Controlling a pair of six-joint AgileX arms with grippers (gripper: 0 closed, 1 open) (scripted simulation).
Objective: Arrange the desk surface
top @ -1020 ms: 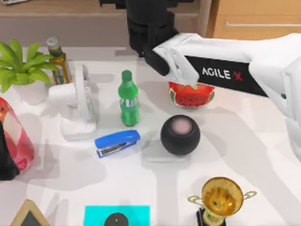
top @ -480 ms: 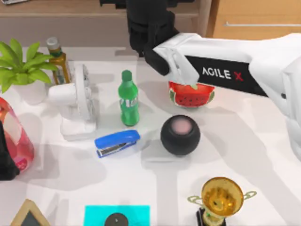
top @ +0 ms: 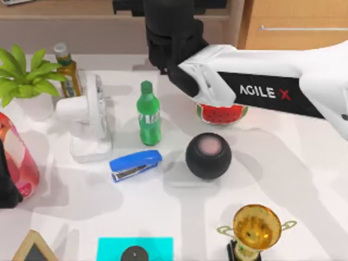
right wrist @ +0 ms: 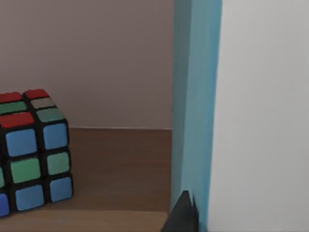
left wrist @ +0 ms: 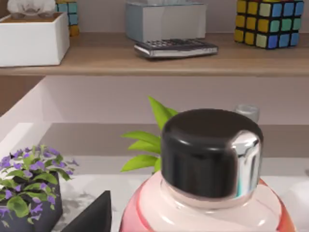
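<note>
Right arm: reaches from the top view's right side across the back of the desk surface [top: 283, 179]. The right gripper [top: 169, 22] is at the brown shelf [top: 65, 8] behind the desk. I cannot tell its grip state or whether it holds anything.

Right wrist view: a multicoloured cube [right wrist: 31, 150] stands on the shelf board, beside an upright blue-edged white slab [right wrist: 231, 111] close to the camera.

Left arm: parked at the desk's left edge. The left gripper [top: 6, 182] is just beside a red bottle [top: 19, 157]. I cannot tell its grip state.

Left wrist view: the bottle's black cap [left wrist: 210, 159] is close up; behind it are green leaves, a purple-flowered pot [left wrist: 29, 193] and a calculator [left wrist: 175, 47] on the shelf.

Top view: the white desk surface carries a green bottle [top: 148, 114], a blue stapler [top: 135, 165], a black sphere [top: 208, 156], a watermelon-print bowl [top: 222, 113] partly under my right arm, a gold trophy [top: 255, 228] and a cyan pad [top: 136, 247].
</note>
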